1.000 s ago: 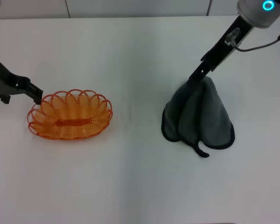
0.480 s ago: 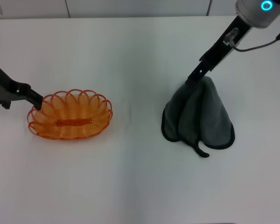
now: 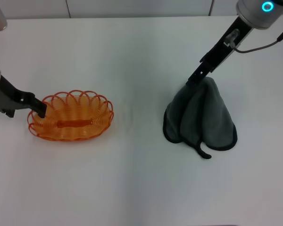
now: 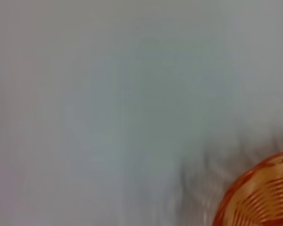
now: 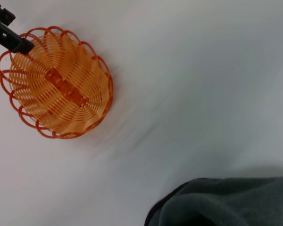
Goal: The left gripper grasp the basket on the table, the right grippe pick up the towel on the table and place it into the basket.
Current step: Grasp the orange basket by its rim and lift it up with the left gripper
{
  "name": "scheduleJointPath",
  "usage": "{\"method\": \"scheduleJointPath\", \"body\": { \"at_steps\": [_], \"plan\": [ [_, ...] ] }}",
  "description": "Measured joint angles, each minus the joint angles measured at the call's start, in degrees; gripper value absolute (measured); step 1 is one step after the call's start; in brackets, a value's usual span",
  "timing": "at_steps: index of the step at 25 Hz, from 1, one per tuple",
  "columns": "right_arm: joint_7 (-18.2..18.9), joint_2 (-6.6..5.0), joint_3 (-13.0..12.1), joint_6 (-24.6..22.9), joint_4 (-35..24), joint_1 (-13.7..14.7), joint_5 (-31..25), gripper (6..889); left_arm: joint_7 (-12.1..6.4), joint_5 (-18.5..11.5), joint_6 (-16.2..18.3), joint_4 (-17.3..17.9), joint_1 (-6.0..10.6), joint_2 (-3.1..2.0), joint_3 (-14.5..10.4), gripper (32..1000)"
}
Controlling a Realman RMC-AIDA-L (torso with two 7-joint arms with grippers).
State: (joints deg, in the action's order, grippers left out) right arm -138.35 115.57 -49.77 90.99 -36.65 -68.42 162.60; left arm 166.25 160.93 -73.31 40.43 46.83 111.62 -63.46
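- Shifted since the earlier frames: left gripper (image 3: 39,109) dropped from the far-left rim of the basket (image 3: 70,116) to its left end; right gripper (image 3: 192,80) edged slightly toward the robot's left, with the towel (image 3: 200,120) unchanged in outline.
- Noted left gripper at the basket's left end, black tip overlapping the looped rim in the head view and seen at the rim (image 5: 19,44) from the right wrist view. Judged as placed there to steady the basket for the drop.
- Left fingers were apart, not together on the wire; tip dark and small in both views.
- Noted right gripper at the peak of the towel, fingers apparently clamped on the gathered cloth, which hung as a cone with its dark-bound hem spread on the counter (image 3: 141,179). Judged as a top pinch chosen so the cloth would trail clear on lifting.
- Found towel well apart from the basket, to the robot's right, not yet carried across; lower hem appeared in contact with the counter.
- Left wrist view: only a blurred orange arc of basket (image 4: 259,197) at one corner; own fingers not shown.
- Right wrist view: towel (image 5: 226,202) cut off at the frame edge; own fingers not shown.
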Motion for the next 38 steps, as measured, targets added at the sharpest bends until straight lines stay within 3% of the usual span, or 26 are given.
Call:
{"method": "scheduleJointPath", "body": {
  "at_steps": [17,19,32,38],
  "plan": [
    [0.4,0.09,0.2,-0.3,0.0,-0.3,0.0,851,-0.95,0.0,5.1,-4.0,-0.02,1.24,0.0,908],
    [0.5,0.12,0.3,-0.3,0.0,-0.3,0.0,851,-1.29,0.0,6.5,-5.1,0.08,1.62,-0.1,908],
    [0.6,0.18,0.3,-0.3,0.0,-0.3,0.0,851,-2.90,0.0,7.5,-6.5,0.45,2.33,-0.2,907],
    [0.6,0.18,0.2,-0.8,-0.1,-0.3,0.0,852,-2.94,0.0,7.5,-6.5,0.45,2.38,-0.2,833]
  ]
}}
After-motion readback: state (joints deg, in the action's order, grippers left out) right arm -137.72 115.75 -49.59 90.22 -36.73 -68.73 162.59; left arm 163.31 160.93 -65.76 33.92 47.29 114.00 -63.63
